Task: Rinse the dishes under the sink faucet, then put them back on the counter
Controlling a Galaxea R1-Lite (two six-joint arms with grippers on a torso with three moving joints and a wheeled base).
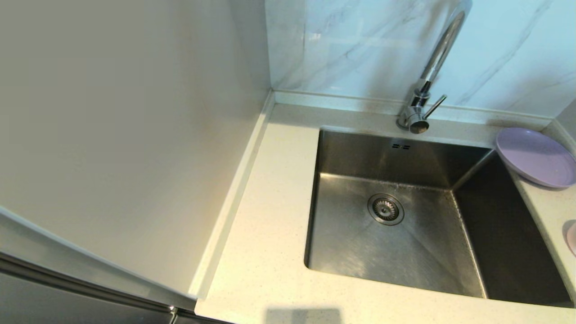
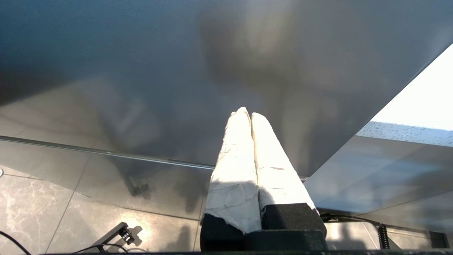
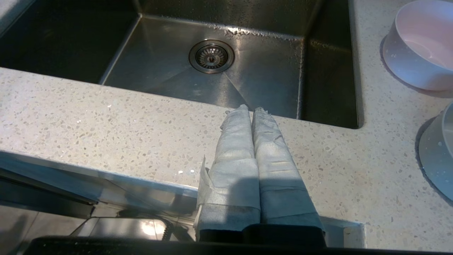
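The lavender plate (image 1: 535,155) lies on the counter (image 1: 270,202) at the sink's far right corner, its rim slightly over the basin. The pale pink dish (image 1: 572,238) (image 3: 421,46) stands on the counter right of the sink (image 1: 387,256). The basin holds nothing and its floor (image 3: 170,60) shows water drops. The chrome faucet (image 1: 432,67) rises behind the sink with no water running. My right gripper (image 3: 252,108) is shut and holds nothing, hovering over the counter's front strip (image 3: 106,117). My left gripper (image 2: 247,113) is shut and parked low beside a steel cabinet front.
A greyish round dish (image 3: 439,152) shows partly on the counter nearer than the pink dish. A plain wall panel (image 1: 135,112) borders the counter on the left. The marble wall (image 1: 360,40) stands behind the faucet. Neither arm shows in the head view.
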